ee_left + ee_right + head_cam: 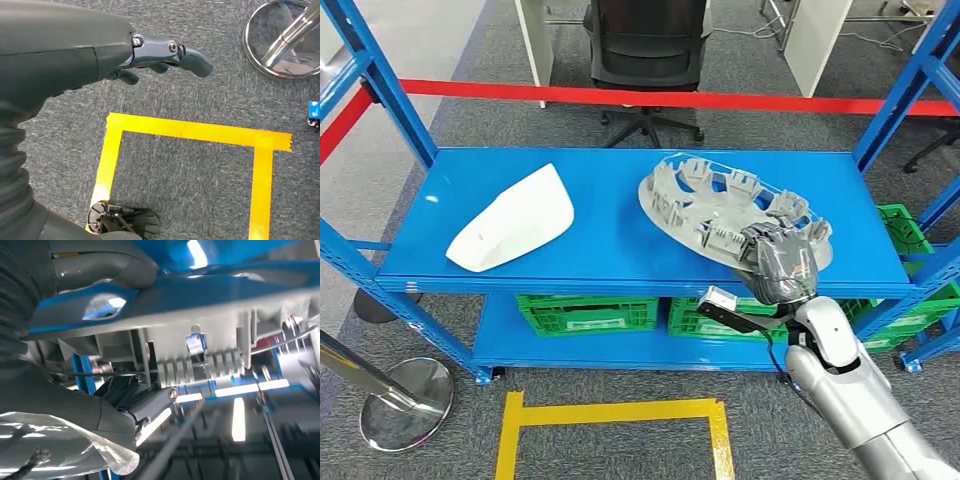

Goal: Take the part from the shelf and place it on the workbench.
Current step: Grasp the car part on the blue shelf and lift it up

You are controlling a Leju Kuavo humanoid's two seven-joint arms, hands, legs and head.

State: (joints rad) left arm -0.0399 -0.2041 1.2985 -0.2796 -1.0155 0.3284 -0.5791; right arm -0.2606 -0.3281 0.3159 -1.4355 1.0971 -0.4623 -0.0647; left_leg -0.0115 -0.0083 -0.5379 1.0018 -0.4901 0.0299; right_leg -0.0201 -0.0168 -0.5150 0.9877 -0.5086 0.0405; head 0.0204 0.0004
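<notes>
A grey oval ribbed part lies on the right half of the blue shelf's top board. A smooth white part lies on the left half. My right hand, wrapped in a clear cover, grips the grey part's near right edge. In the right wrist view the part's ribbed rim sits between the grey thumb and the dark fingers. The part still rests on the board. My left hand hangs over the carpet with its fingers stretched out, holding nothing.
Green crates stand on the lower shelf board. Blue uprights frame both ends of the shelf. Behind it run a red barrier tape and an office chair. A yellow tape square and a chrome post base are on the floor.
</notes>
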